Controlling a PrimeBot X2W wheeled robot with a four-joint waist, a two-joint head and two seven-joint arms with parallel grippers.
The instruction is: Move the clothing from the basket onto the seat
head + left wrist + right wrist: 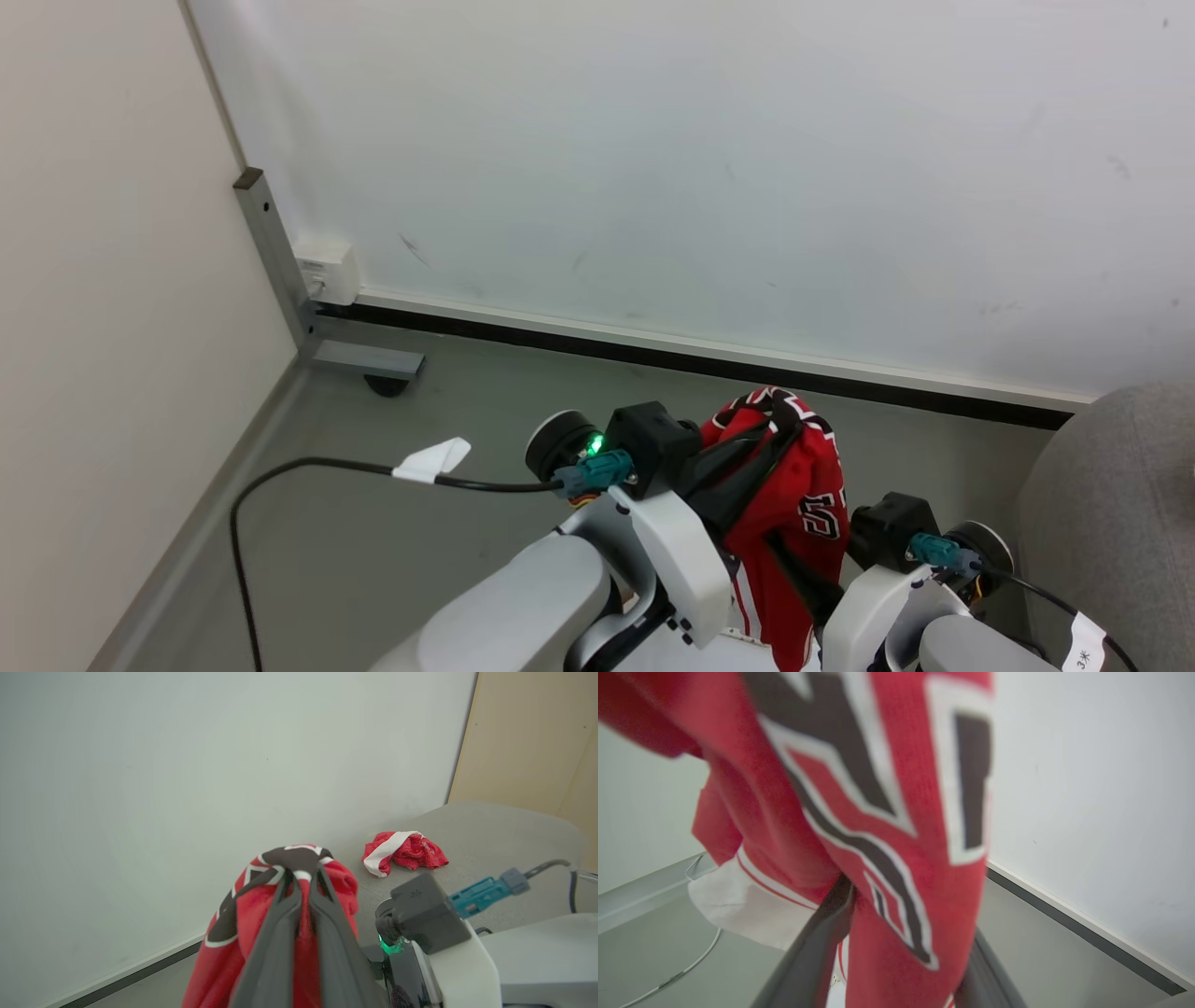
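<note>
Red polyester, lettered in black with white edging, hangs bunched from the left end effector [302,877]. Its two dark fingers are clenched on a fold near the top of the basketball jersey [808,467]. The rest of the cloth drops between the two pale forearms, above the grey floor [467,532] and just left of the large light-grey upholstered seat [1111,504].

The right end effector [910,910] is released. Its fingers stand wide apart with the hanging jersey draped loosely between them, not pinched. On the seat, in the left wrist view, lies a crumpled red garment with a broad white band [404,851], so that part of the clothing looks already delivered. The jersey is in the air, short of the cushion.

Several things could spoil the carry, as I judge it:

- **Thin grip:** the hold is on a small gather of slippery fabric. A quick swing toward the seat could pull the fold out and drop the jersey on the floor.
- **Snagging:** the cloth passes between the right end effector's fingers. If the arms part or the right one shuts carelessly, it may tug against the left grip.
- **Trailing hem:** the hem hangs low by the forearms and could catch on a wrist cable or camera housing.
- **Early release:** letting go before the load is fully over the cushion would leave the jersey sliding off the rounded edge.
</note>
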